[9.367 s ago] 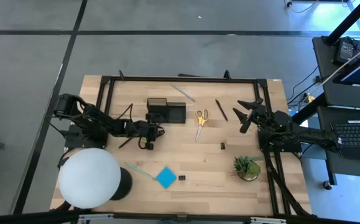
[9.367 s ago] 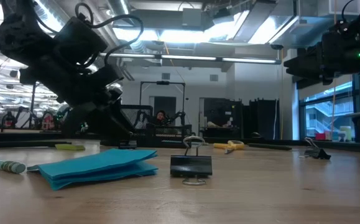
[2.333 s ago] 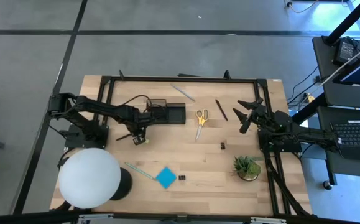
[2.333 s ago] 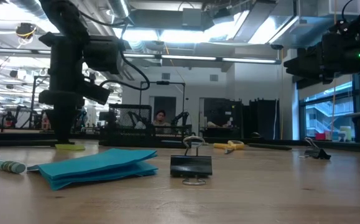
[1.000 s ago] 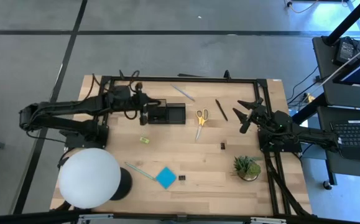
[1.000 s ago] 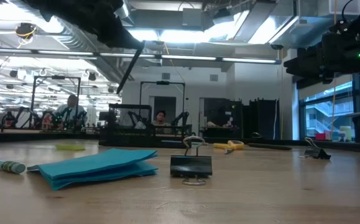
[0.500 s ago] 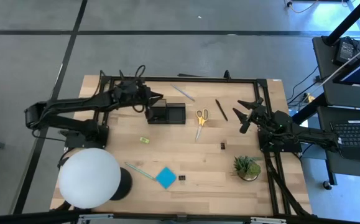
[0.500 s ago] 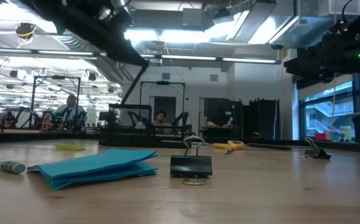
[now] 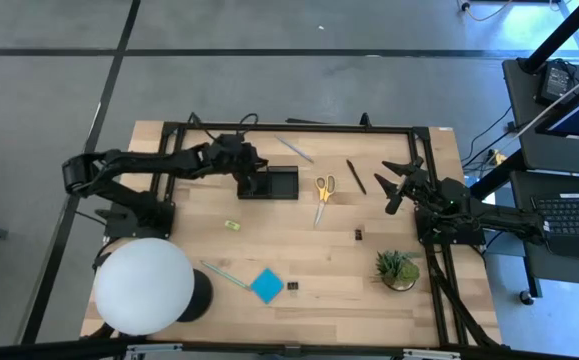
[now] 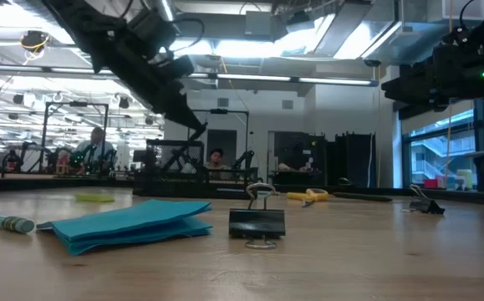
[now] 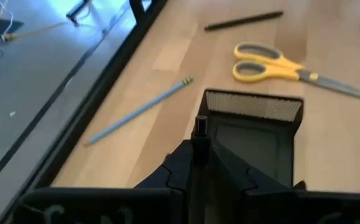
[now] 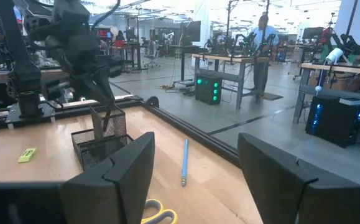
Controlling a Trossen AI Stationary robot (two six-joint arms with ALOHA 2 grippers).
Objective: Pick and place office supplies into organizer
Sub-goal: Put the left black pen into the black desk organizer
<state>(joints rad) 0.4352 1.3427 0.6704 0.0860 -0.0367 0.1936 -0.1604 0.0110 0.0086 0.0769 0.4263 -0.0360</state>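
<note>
Scissors (image 11: 291, 62) blades cut off at my left wrist view's edge, near end of the organizer (image 11: 254, 134) hidden behind the left gripper (image 11: 199, 146), dark pen (image 11: 199, 127) mostly buried between its fingers, lamp (image 9: 144, 285) covering the table corner from above

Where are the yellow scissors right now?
In the high view, the yellow scissors lie flat on the table's far middle, just right of the black organizer, with a dark pen on their other side.
</note>
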